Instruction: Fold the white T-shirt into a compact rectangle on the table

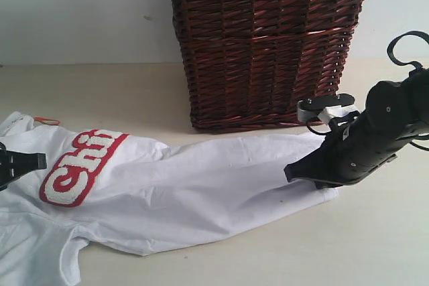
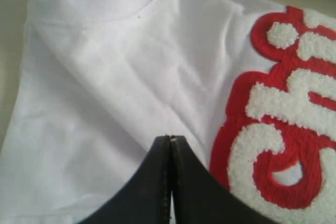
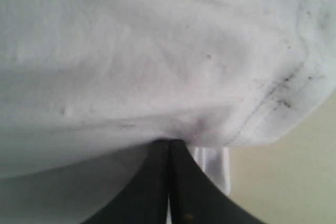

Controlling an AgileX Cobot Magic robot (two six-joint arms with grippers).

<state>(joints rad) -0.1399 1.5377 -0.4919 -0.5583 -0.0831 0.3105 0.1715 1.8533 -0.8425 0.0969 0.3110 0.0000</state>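
Note:
The white T-shirt (image 1: 201, 179) lies stretched across the table (image 1: 375, 246), its red-outlined lettering (image 1: 80, 165) towards the left. My left gripper (image 1: 41, 161) is at the shirt's left end, shut, pinching fabric between the collar (image 2: 105, 9) and the lettering (image 2: 283, 129); its tips (image 2: 169, 139) meet with cloth creasing towards them. My right gripper (image 1: 289, 173) is shut on the shirt's right end. In the right wrist view the T-shirt (image 3: 157, 51) bunches at the closed tips (image 3: 169, 142), and the stitched hem (image 3: 283, 98) curls beside them.
A tall dark brown wicker basket (image 1: 268, 45) stands at the back, just behind the shirt's middle and right part. A small orange tag (image 1: 47, 120) pokes out near the collar. Bare table shows in front and to the right (image 3: 294, 182).

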